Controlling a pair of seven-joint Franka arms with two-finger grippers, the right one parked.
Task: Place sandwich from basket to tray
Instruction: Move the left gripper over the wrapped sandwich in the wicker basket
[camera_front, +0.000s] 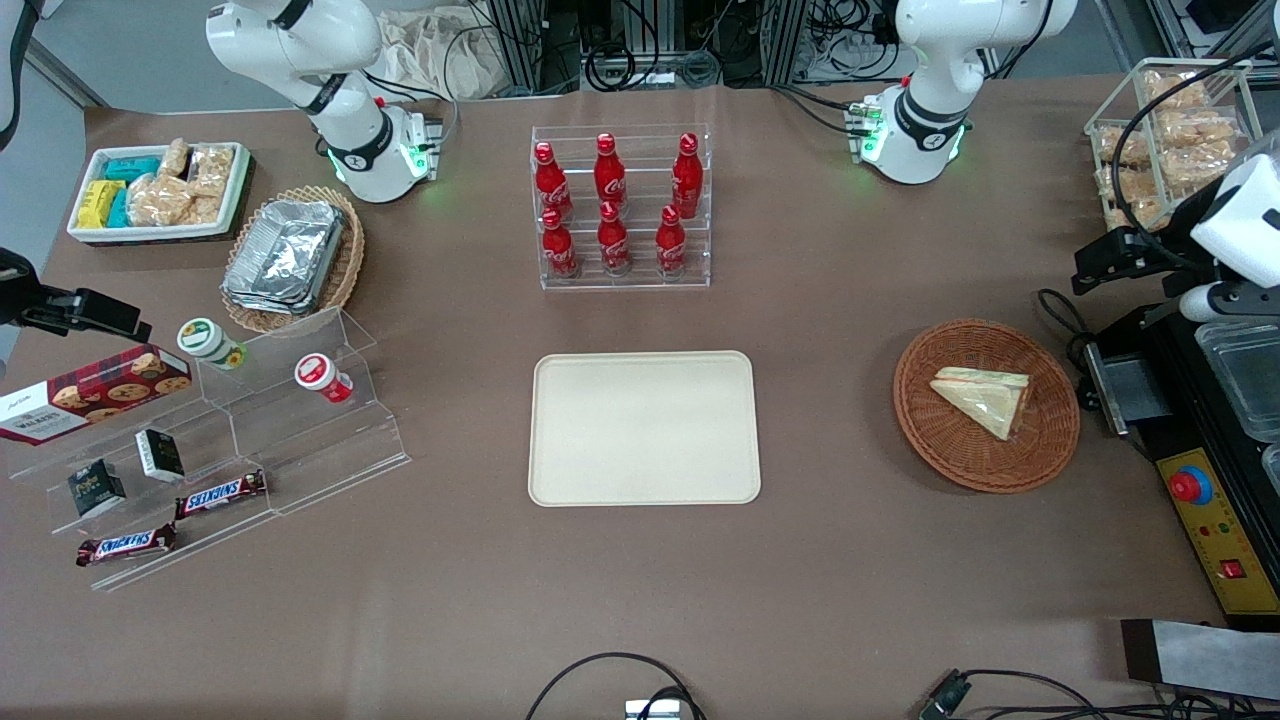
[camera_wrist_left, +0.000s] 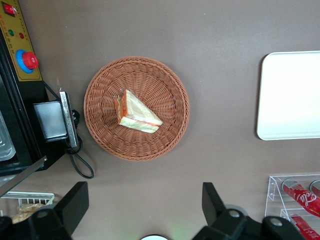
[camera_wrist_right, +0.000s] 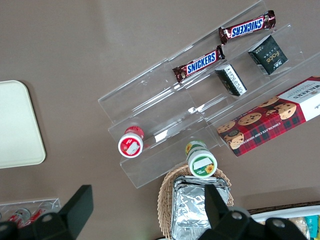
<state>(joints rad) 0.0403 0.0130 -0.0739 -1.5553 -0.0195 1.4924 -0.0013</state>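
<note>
Wicker basket (camera_front: 986, 404) holds the sandwich (camera_front: 984, 398), untouched, lying flat with its filling edge showing in the wrist view. Gripper (camera_wrist_left: 142, 206) hangs high above the table beside the basket, fingers (camera_wrist_left: 74, 200) spread wide apart and holding nothing. Judged step: approach, before any grasp. Next move calls for centring over the wedge, descending and closing on the bread, then carrying it toward the parked arm's end to the bare tray (camera_front: 644, 428). Legible labels: Coca-Cola bottles (camera_front: 612, 206), Snickers bars (camera_front: 221, 493), a Walkers box (camera_front: 92, 392).
</note>
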